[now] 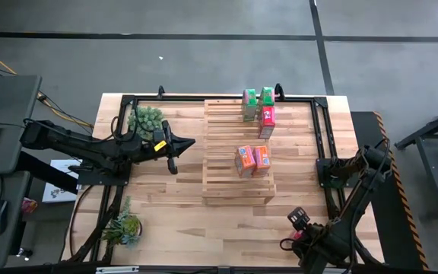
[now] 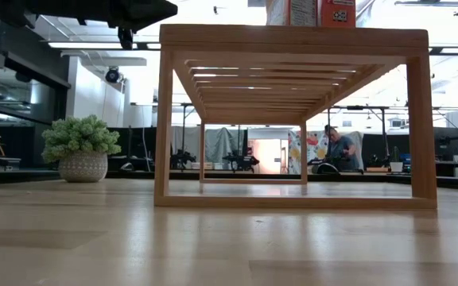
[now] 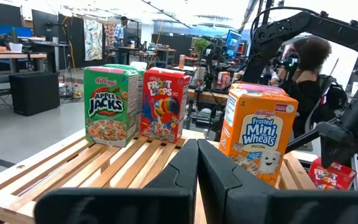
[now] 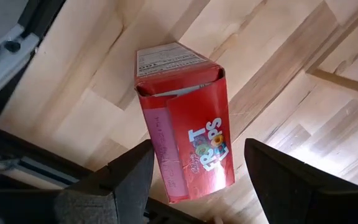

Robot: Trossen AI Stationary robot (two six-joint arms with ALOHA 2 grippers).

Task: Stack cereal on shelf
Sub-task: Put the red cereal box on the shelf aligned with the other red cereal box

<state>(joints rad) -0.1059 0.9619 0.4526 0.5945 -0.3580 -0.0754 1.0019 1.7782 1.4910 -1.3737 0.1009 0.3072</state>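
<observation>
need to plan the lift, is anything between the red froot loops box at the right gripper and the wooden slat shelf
Nothing visible blocks it. The right gripper straddles the red cardboard Froot Loops box near the table's front right corner; bare tabletop lies between there and the pale wooden slat shelf, whose near end has free slats.

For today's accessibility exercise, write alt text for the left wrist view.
Five small cereal boxes stand upright on a slatted wooden shelf, among them green Apple Jacks, red Froot Loops and orange Frosted Mini Wheats. The left gripper, shut and empty, points at them.
</observation>
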